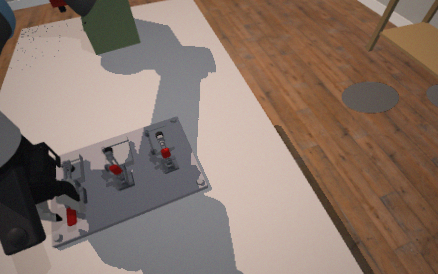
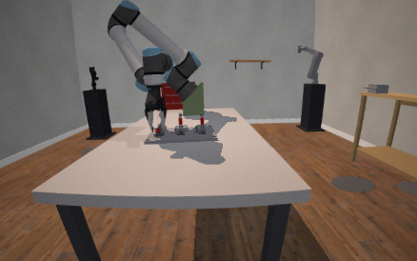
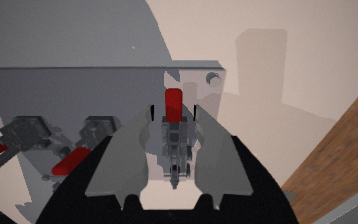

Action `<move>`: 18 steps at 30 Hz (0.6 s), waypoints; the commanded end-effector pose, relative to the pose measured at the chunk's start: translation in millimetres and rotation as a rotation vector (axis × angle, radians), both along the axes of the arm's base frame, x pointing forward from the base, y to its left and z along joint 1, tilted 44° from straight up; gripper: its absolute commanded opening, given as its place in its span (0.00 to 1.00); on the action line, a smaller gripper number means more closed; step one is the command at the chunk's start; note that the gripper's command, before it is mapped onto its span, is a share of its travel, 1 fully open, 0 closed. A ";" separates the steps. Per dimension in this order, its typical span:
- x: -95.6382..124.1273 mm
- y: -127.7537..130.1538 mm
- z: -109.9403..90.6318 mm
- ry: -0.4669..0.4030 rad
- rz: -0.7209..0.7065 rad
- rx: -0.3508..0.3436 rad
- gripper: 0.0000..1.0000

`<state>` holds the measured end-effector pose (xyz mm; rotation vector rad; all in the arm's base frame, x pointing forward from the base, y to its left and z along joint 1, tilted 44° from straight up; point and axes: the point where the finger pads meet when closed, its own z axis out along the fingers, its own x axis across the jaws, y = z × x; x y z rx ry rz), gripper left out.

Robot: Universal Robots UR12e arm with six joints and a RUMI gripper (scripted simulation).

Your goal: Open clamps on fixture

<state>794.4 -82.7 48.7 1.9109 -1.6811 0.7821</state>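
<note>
Straddling the end clamp (image 3: 174, 132), the gripper (image 3: 172, 131) hangs over the fixture plate (image 1: 141, 200) on the white table (image 2: 177, 171); fingers partly parted, one either side of the clamp body, red handle (image 3: 173, 104) just beyond the tips; nothing pinched as far as I can judge. Other two clamps (image 1: 116, 169) (image 1: 165, 156) sit along the plate, red handles showing. To work this lever well: keep the jaws centred on the linkage, push the handle through its full arc, avoid dragging the plate; the parts must stay put.
</note>
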 end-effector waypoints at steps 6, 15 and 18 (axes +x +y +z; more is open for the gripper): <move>1.6 -5.6 -5.8 -0.001 0.001 0.000 0.28; 1.6 -5.7 -5.9 -0.001 0.001 0.000 0.28; 1.6 -5.7 -5.9 -0.001 0.001 0.000 0.28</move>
